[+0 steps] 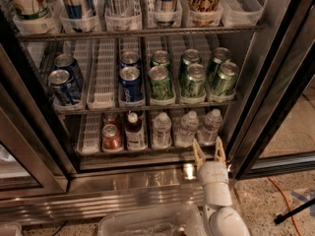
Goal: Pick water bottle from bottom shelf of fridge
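Note:
The fridge (275, 73) stands open in front of me. Its bottom shelf (93, 132) has white slotted lane trays. Three clear water bottles with white caps stand on it: one in the middle (161, 130), one right of it (186, 129) and one at the right end (210, 127). My gripper (207, 152) is open, its two tan fingers pointing up at the shelf's front edge, just below the right-end bottle and between it and the neighbouring one. It holds nothing.
A red can (111, 136) and a dark-liquid bottle (133, 130) stand left of the water bottles. Green cans (193, 79) and blue cans (130, 84) fill the rack above. The black-edged door frame (266, 117) is close on the right. A clear bin (147, 222) lies below.

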Available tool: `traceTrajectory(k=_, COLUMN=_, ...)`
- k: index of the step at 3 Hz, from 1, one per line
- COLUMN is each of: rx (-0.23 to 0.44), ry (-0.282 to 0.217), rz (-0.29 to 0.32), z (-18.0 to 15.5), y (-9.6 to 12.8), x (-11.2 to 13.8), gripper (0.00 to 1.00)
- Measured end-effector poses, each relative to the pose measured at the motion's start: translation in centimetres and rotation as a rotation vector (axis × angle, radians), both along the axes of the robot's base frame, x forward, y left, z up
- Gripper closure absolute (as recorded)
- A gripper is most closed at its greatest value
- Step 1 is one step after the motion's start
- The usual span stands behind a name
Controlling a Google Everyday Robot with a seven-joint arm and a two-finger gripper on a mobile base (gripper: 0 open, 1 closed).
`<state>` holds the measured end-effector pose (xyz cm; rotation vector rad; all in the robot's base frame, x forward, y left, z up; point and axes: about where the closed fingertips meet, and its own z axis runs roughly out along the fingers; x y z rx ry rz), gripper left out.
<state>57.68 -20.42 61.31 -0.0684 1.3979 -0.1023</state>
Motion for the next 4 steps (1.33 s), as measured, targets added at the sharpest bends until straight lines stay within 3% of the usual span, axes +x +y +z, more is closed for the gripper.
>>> traceTrajectory(k=1, rx=0.000, ry=0.000, rz=0.000, z=0.0, y=0.0, x=0.0, gripper=0.27)
traceTrajectory(k=4, rx=0.065, ry=-0.005, rz=-0.016, z=0.7, y=-1.1, x=0.7, gripper=0.27)
